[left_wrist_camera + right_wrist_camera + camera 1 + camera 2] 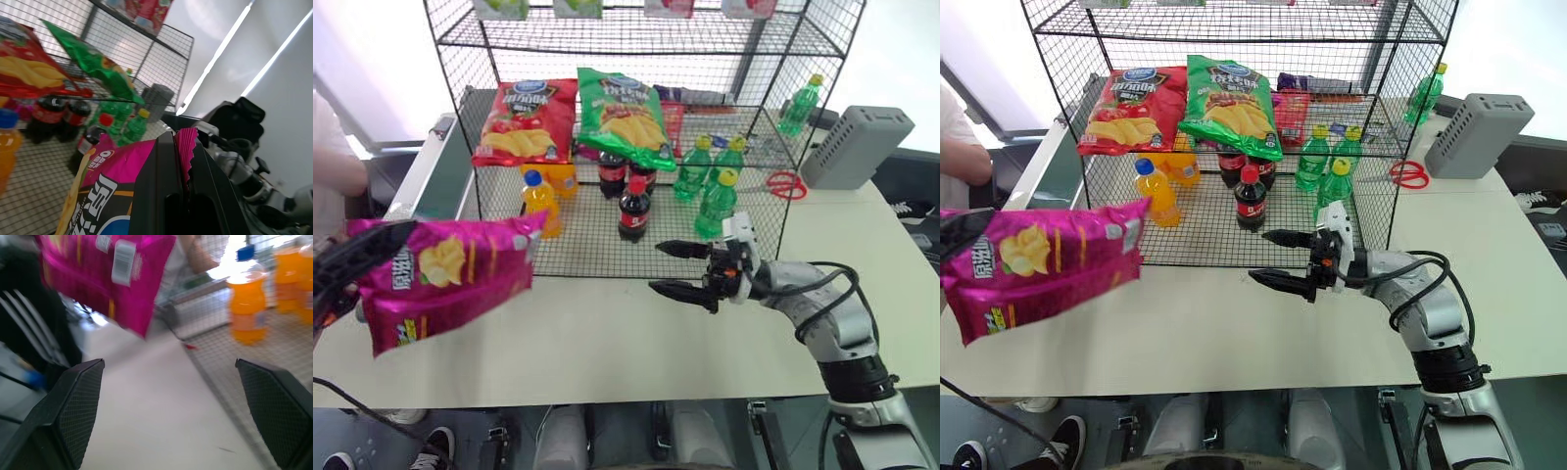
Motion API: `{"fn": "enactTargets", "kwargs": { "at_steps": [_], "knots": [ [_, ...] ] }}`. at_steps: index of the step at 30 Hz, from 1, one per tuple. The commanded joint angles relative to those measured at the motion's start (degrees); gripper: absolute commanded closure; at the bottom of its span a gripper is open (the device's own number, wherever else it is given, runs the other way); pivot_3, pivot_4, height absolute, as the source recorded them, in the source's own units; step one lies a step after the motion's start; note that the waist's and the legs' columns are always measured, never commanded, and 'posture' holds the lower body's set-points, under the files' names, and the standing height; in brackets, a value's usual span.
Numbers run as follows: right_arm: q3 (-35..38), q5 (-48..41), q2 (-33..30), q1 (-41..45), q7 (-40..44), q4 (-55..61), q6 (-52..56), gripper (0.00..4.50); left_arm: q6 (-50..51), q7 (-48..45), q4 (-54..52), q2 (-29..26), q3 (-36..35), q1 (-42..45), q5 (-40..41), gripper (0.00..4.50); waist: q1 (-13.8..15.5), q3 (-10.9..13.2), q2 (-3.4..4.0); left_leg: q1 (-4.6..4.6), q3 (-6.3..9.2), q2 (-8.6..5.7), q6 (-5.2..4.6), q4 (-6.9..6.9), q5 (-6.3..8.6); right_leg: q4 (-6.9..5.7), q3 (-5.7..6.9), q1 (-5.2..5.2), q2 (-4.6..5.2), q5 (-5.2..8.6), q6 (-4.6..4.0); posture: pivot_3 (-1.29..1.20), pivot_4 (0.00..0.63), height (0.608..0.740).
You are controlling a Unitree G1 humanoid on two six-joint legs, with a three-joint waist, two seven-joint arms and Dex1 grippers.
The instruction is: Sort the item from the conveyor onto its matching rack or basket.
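Clamped on the crimped end seam of the large glossy magenta-pink chip bag (440,276), the left gripper (183,188) holds it in the air above the pale table's (607,333) left edge, in front of the tall black wire-grid rack (636,127). Right gripper (683,268) hovers over the table before the rack's bottom tier, black fingers spread wide and empty, pointing toward the bag.

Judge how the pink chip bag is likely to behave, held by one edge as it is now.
The pink chip bag probably weighs little for its bulk: it hangs nearly level from the left gripper, whose jaws pinch only its crimped edge. The glossy film looks slippery, so that pinch could creep. Puffed and soft, it would likely sag or swing if moved fast.
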State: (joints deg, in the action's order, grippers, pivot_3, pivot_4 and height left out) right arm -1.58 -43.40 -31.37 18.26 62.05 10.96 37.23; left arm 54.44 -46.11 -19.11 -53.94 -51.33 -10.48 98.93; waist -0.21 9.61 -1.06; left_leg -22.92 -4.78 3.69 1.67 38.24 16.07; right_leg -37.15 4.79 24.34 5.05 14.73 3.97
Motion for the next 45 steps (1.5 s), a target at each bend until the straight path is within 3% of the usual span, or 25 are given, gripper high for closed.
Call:
{"fn": "enactTargets", "kwargs": {
  "at_steps": [1, 9, 16, 23, 26, 29, 32, 40, 45],
  "knots": [
    [1.5, -5.5, -3.0, -1.9, 2.4, 4.7, 5.5, 0.0, -1.4, 4.5, -4.3, 2.3, 8.0, 3.7, 7.9, 4.42, 0.3, 0.0, -0.03, 0.03, 0.01, -0.01, 0.0, 0.0, 0.0, 0.01, -0.01, -0.04, 0.0, 0.0, 0.0, 0.0, 0.15, 0.74],
    [0.1, 0.3, -3.9, -2.5, 6.6, 0.8, -1.2, 0.0, -1.1, 8.2, -0.9, 6.5, 25.1, 18.1, 13.3, 4.42, 0.5, 0.0, -0.04, 0.07, -0.08, -0.04, 0.0, 0.01, -0.01, -0.02, -0.02, -0.06, -0.14, 0.0, -0.01, 0.0, 0.15, 0.74],
    [2.1, -8.6, -1.9, -1.0, 5.7, 1.8, 7.5, 0.0, 2.1, 8.1, 6.5, 11.4, 30.9, 30.2, 14.1, 4.42, 0.9, 0.0, -0.06, 0.06, -0.07, -0.03, 0.01, 0.01, -0.03, 0.0, -0.01, -0.07, -0.19, -0.01, 0.0, 0.0, 0.15, 0.74],
    [-1.0, -8.8, -0.2, 0.6, 5.9, 3.7, 8.4, 0.0, 6.6, 8.5, 13.2, 15.0, 32.4, 38.1, 14.1, 4.42, 0.7, 0.0, -0.08, 0.05, -0.05, -0.03, 0.02, 0.04, -0.03, 0.01, -0.01, -0.11, -0.22, -0.01, 0.01, 0.0, 0.15, 0.74],
    [-1.7, -5.2, 3.6, 2.5, 2.9, 0.4, 4.5, 0.0, 7.7, 9.2, 14.9, 16.1, 32.7, 40.3, 14.1, 4.42, 0.5, 0.0, -0.08, 0.06, -0.02, 0.0, 0.04, 0.04, -0.04, -0.02, -0.01, -0.1, -0.27, -0.01, 0.01, 0.0, 0.15, 0.74],
    [-2.7, -0.8, 3.5, 3.4, 4.6, -3.6, 0.6, 0.0, 9.5, 9.5, 16.0, 17.8, 31.9, 41.9, 14.1, 4.42, 0.6, 0.0, -0.08, 0.05, -0.04, -0.01, 0.07, 0.05, -0.07, -0.02, -0.01, -0.1, -0.26, -0.01, 0.01, 0.0, 0.15, 0.74],
    [-0.2, -1.4, 5.1, 4.4, 3.1, -6.9, 0.2, 0.0, 11.1, 9.8, 16.7, 19.1, 31.2, 42.6, 14.1, 4.42, 0.8, 0.0, -0.09, 0.03, -0.03, -0.01, 0.07, 0.05, -0.07, 0.03, -0.02, -0.11, -0.27, -0.01, 0.01, 0.0, 0.15, 0.74],
    [4.2, -20.9, 3.9, 3.9, 1.8, 2.7, 17.3, 0.0, 13.5, 11.2, 18.2, 22.3, 29.7, 42.1, 14.1, 4.42, 0.6, 0.0, -0.09, 0.03, 0.02, 0.01, 0.09, 0.04, -0.07, 0.02, -0.01, -0.1, -0.28, -0.01, 0.01, 0.0, 0.15, 0.74],
    [1.5, -21.9, 2.8, 3.6, 1.8, 6.6, 20.4, 0.0, 12.4, 13.2, 18.1, 22.8, 30.1, 41.7, 14.1, 4.42, 0.7, 0.0, -0.09, 0.03, 0.1, 0.01, 0.08, 0.04, -0.07, 0.02, -0.02, -0.11, -0.27, -0.01, 0.01, 0.0, 0.15, 0.74]
  ]
}}
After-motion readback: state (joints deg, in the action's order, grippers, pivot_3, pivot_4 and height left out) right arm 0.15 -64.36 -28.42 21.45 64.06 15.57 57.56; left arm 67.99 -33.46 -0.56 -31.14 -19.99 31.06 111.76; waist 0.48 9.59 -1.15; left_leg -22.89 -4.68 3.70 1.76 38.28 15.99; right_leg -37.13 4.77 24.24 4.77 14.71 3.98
